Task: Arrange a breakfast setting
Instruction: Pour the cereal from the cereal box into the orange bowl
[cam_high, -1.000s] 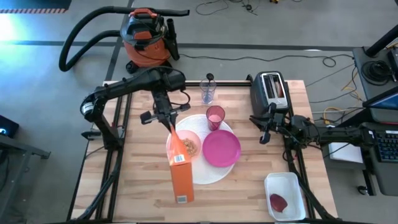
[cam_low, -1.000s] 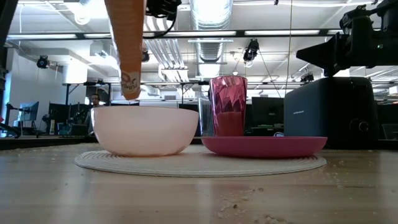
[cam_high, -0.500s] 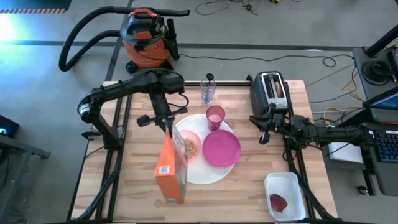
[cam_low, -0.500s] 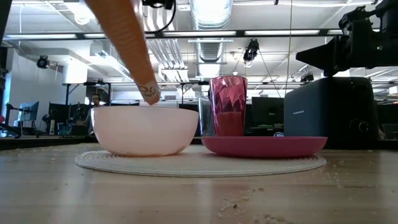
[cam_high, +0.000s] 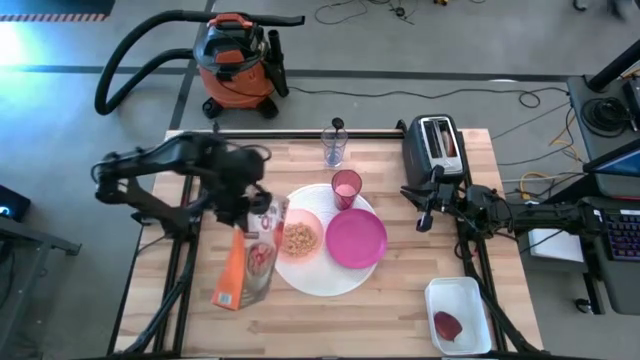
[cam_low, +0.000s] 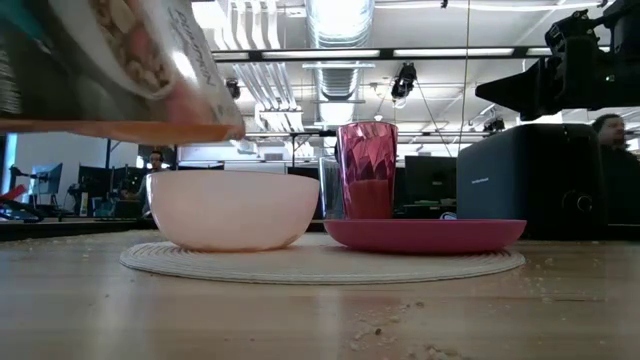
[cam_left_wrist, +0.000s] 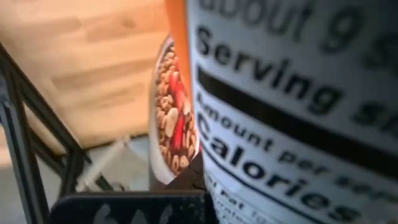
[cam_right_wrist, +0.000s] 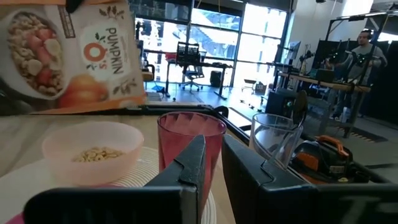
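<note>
A large white placemat lies mid-table. On it rest a pale pink bowl with some cereal and a magenta plate. Behind them stand a translucent pink cup and a clear glass. My left gripper is left of the bowl, shut on an orange cereal box. The box hangs above the table's left part and shows high in the low view. My right gripper waits shut at the right, near the toaster, with nothing between its fingers. My left gripper holds the cereal box at the end nearest the table's far edge; the wrist hides the exact place from above. In the left wrist view a dark finger lies against the box's printed side panel. The box is lifted clear, picture face to the side.
A black toaster stands at the far right. A white tray with a red item sits at the near right corner. An orange-and-black shop vacuum stands on the floor beyond the table. Bare wood lies along the near edge.
My left gripper has swung toward the table's left edge, rolling its wrist. The cereal box, which was tipped steeply with its end over the bowl, has come away from the bowl. It now hangs left of the white placemat.
</note>
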